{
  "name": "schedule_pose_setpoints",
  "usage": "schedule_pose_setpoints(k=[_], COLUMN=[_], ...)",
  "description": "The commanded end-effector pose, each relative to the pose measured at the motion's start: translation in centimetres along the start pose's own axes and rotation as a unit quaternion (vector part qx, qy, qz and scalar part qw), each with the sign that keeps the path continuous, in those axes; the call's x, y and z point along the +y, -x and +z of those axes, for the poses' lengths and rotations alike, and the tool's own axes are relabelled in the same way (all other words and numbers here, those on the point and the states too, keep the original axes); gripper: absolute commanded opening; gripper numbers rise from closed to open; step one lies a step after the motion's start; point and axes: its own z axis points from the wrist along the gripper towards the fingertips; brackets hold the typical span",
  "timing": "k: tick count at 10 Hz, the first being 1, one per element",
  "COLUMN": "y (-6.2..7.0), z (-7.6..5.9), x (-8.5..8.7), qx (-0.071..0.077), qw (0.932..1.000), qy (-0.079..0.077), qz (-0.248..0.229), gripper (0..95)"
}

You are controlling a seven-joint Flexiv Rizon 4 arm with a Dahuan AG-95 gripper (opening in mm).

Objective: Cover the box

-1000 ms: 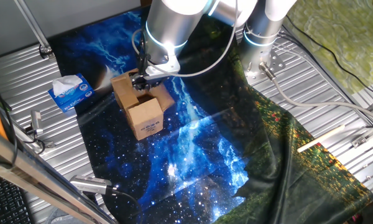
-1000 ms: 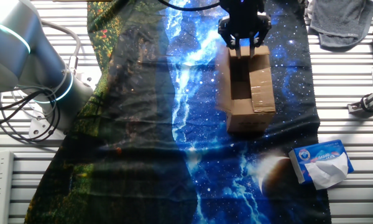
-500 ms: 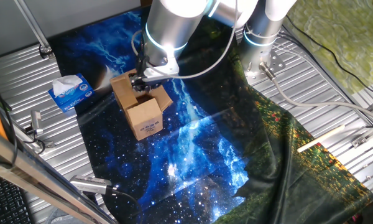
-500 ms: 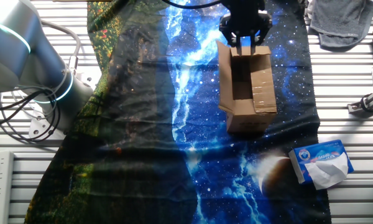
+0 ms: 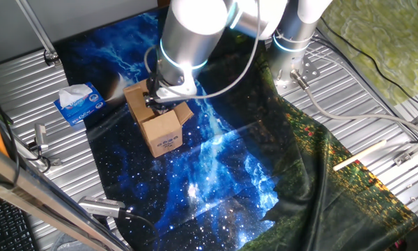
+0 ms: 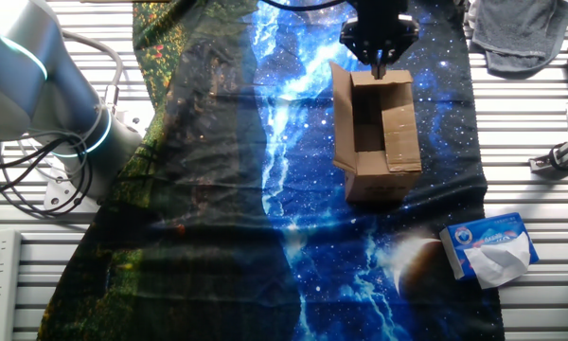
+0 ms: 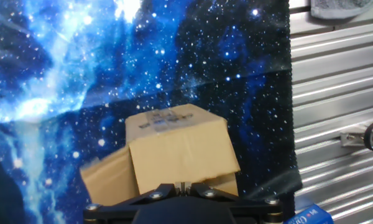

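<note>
The box (image 5: 166, 132) is a small brown carton with dark printing on its front, standing on the starry blue cloth. From the other fixed view the box (image 6: 400, 142) is open on top, with its left flap upright and a taped flap folded out to the right. My gripper (image 6: 379, 66) hangs at the far rim of the opening, fingers pressed together. In one fixed view the gripper (image 5: 155, 100) sits just over the box top. The hand view shows the gripper (image 7: 183, 185) shut right behind a tilted flap of the box (image 7: 174, 146). I see nothing between the fingers.
A blue and white tissue box (image 5: 78, 103) lies left of the carton, also the tissue box (image 6: 490, 248) near the cloth's corner. The arm's base (image 5: 292, 42) stands behind. A grey rag (image 6: 521, 33) and a metal clamp (image 6: 559, 156) lie on the slatted table.
The fingers, apart over the box's far rim before, have come together. The box's left flap, blurred a second ago, now stands upright and still. The arm shifted slightly.
</note>
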Motion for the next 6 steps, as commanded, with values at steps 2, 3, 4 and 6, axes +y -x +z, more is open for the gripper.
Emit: schedule_pose_setpoints(k=[2, 3, 4, 6], y=[0.4, 0.5, 0.5, 0.5], z=[0.7, 1.1, 1.8, 2.7], x=[0.0, 0.2, 0.3, 0.3], qx=[0.004, 0.003, 0.002, -0.001], qw=[1.0, 1.0, 0.9999, 0.9999], qy=[-0.005, -0.008, -0.011, -0.014], qz=[0.0, 0.001, 0.002, 0.002], gripper=[0.0, 0.0, 0.0, 0.0])
